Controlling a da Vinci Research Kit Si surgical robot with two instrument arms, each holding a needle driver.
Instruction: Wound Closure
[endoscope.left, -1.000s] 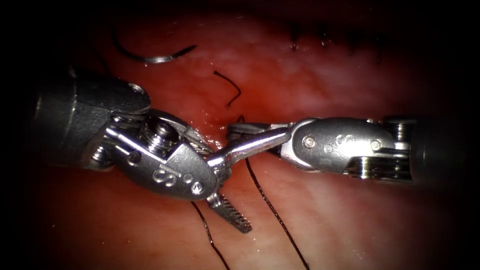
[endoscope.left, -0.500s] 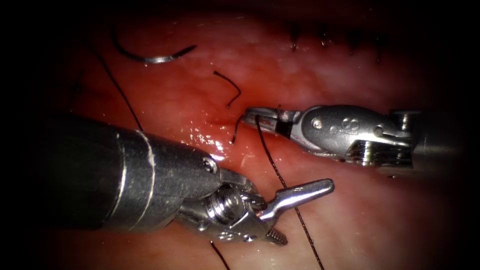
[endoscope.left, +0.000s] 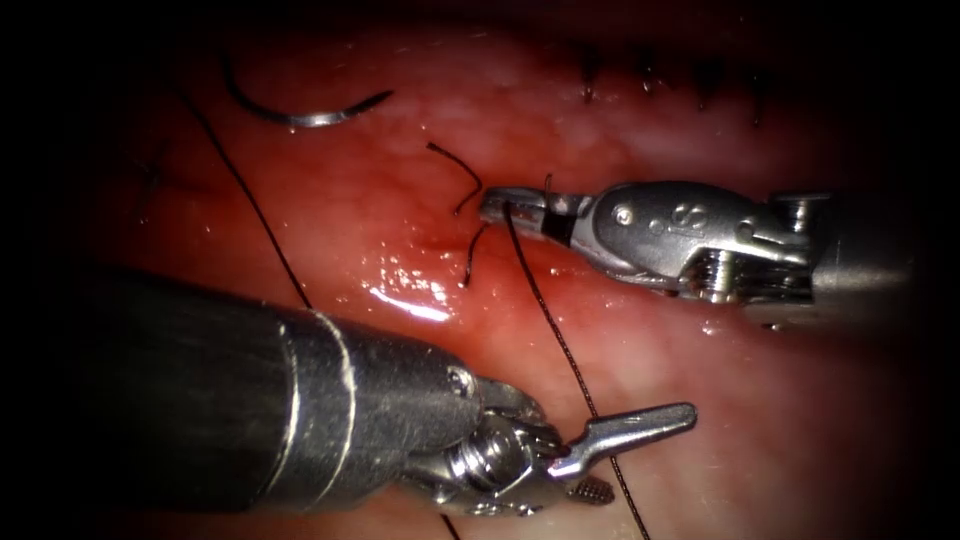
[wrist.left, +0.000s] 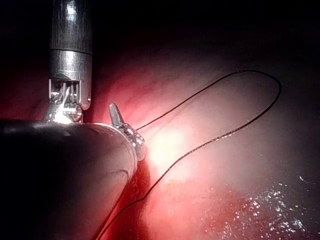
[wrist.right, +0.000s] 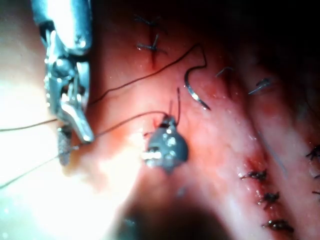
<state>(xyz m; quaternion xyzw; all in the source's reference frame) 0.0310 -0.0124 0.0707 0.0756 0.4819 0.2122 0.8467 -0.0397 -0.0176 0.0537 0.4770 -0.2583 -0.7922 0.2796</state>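
While the left tool (endoscope.left: 600, 460) is seen nearest, low over the tissue (endoscope.left: 780, 420), its fingers (endoscope.left: 640, 425) are spread wide and nothing is held between them; one finger points out level, the other, toothed, is turned downward. A long strand of thread (endoscope.left: 560, 340) is seen running just past the upper finger's base, whether touching it cannot be told, and on up to the right tool (endoscope.left: 500, 207). Farther back, the right tool's fingers (endoscope.left: 520, 205) are pressed together, pinching the thread at their tips. Just ahead of those tips, one short cut piece is seen lying on the wet, red-stained tissue, and another short strand runs from the tissue up to the tips. Beyond them, well apart from both tools, the needle (endoscope.left: 300, 110) is found lying free on the surface, not in the tissue. Past the right tool, a row of stitches (endoscope.left: 670, 80) is seen at the far edge.
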